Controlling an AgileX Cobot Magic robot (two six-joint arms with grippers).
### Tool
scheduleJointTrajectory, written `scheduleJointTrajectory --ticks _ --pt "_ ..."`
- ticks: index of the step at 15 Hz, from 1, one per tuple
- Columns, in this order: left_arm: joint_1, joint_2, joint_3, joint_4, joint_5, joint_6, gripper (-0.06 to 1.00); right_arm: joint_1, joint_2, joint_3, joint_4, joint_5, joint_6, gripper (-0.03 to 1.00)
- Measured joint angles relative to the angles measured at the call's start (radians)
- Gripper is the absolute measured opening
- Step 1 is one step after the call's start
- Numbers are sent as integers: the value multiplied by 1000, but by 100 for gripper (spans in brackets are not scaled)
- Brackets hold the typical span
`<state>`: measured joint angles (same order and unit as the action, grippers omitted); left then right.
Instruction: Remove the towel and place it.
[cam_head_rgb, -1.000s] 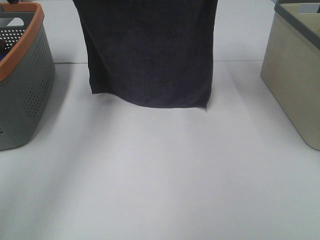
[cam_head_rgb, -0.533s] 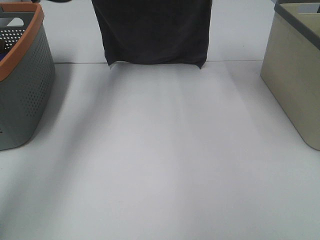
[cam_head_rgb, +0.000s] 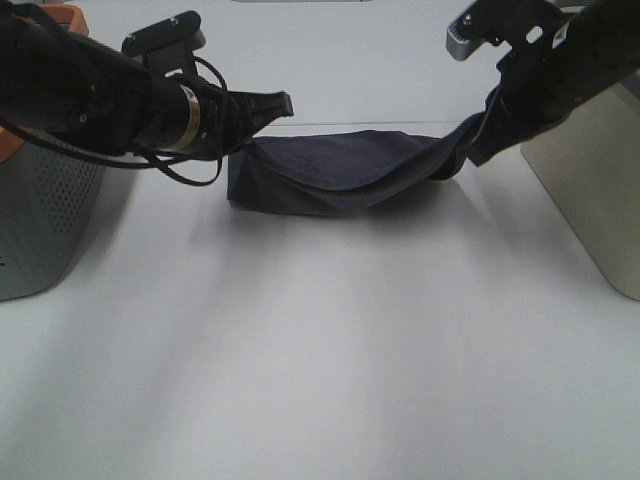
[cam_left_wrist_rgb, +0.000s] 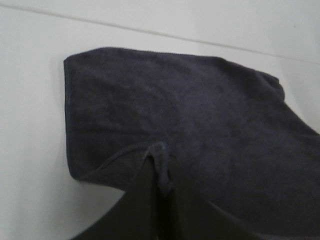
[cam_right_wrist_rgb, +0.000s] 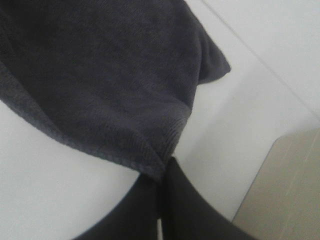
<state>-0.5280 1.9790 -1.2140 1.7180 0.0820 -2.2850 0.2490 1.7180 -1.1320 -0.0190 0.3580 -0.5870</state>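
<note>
- Far left: a grey perforated basket (cam_head_rgb: 45, 225) with an orange rim stands on the white table (cam_head_rgb: 320, 380), its upper part hidden behind the left arm (cam_head_rgb: 90, 95), which reaches in towards the middle
- The left gripper (cam_left_wrist_rgb: 161, 182), jaws drawn narrow, pinches a bunched bit of the towel's stitched edge; the wrist view shows the cloth spreading flat on the table beyond the fingertips
- Centre: the towel (cam_head_rgb: 340, 172), dark navy-grey terry, lies across the far middle of the table and is slung in a shallow sag between the two grippers, with its left part resting on the surface
- The right gripper (cam_right_wrist_rgb: 162, 182), jaws likewise closed tight, clamps the towel's hem at its right end, and that end is drawn up off the table into a taut strip towards the right arm (cam_head_rgb: 560, 70)
- Far right: a beige bin (cam_head_rgb: 585, 185) with a dark rim stands just beside the right arm, apart from the towel
</note>
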Motion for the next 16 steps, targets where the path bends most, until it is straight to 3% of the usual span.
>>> scheduleJointTrajectory --ticks 3,5,9,12,16 --pt "-46 -70 98 -18 116 0 0 -3 -35 131 71 -13 -46 2" --pt "-46 -103 149 -35 132 0 0 -3 -36 177 123 -17 -89 2" --pt "-46 -123 266 -64 58 0 0 34 -37 266 248 -13 -220 2" --pt "-46 -134 321 -76 -6 0 0 126 -18 318 240 -19 -315 2" --pt "-46 -134 323 -76 -73 4 0 135 68 324 175 -31 -341 2"
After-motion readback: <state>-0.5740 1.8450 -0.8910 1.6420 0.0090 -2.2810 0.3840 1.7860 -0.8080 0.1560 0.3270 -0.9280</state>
